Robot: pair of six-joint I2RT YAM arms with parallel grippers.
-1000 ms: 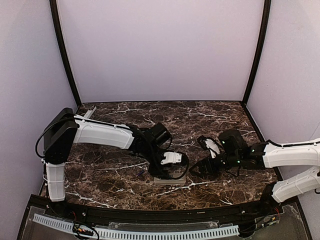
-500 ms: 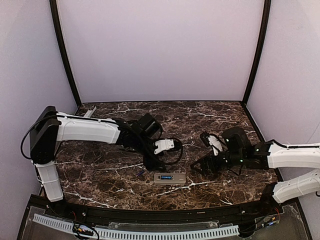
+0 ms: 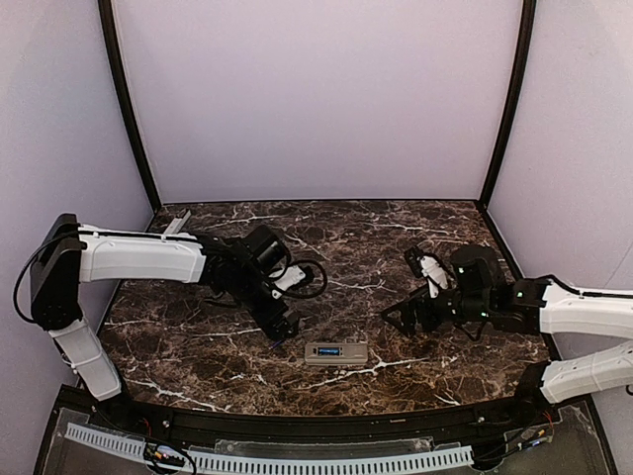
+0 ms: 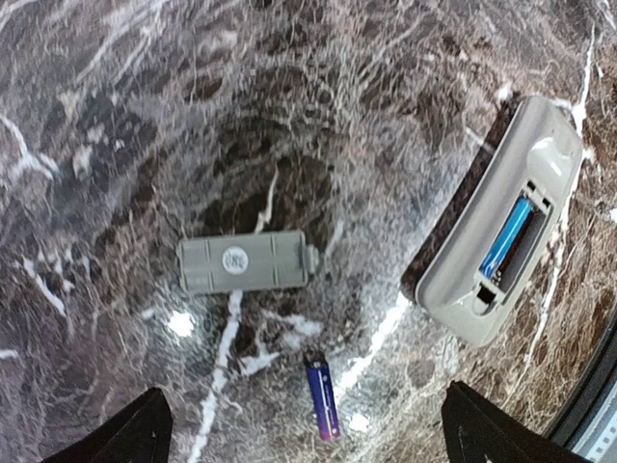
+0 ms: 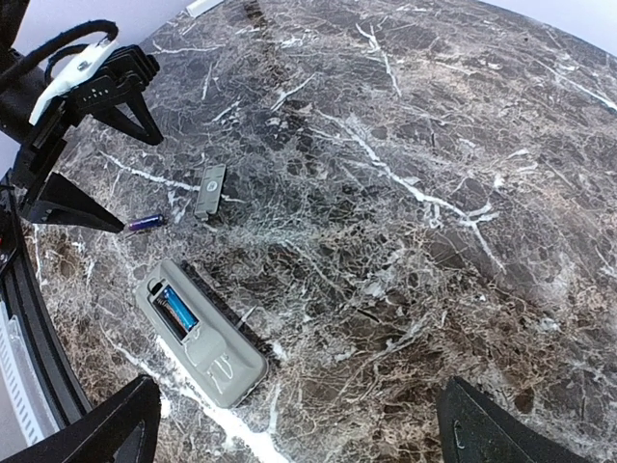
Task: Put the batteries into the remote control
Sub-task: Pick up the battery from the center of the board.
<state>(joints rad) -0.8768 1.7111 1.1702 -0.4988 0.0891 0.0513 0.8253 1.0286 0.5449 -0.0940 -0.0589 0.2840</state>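
One battery loose, one already in. From above: left gripper [image 3: 280, 327] spread wide, just left of the remote [image 3: 336, 352]; right gripper [image 3: 401, 319] wide too, farther off. Left wrist: loose battery [image 4: 323, 398] low between the fingers [image 4: 130, 434], a long side facing each; other battery [image 4: 506, 234] in the remote's slot, off right. Right wrist: loose battery [image 5: 147, 223] nearer the left arm. Looks like its job.

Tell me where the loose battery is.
In the left wrist view, the loose battery lies below the grey battery cover, left of the remote control.
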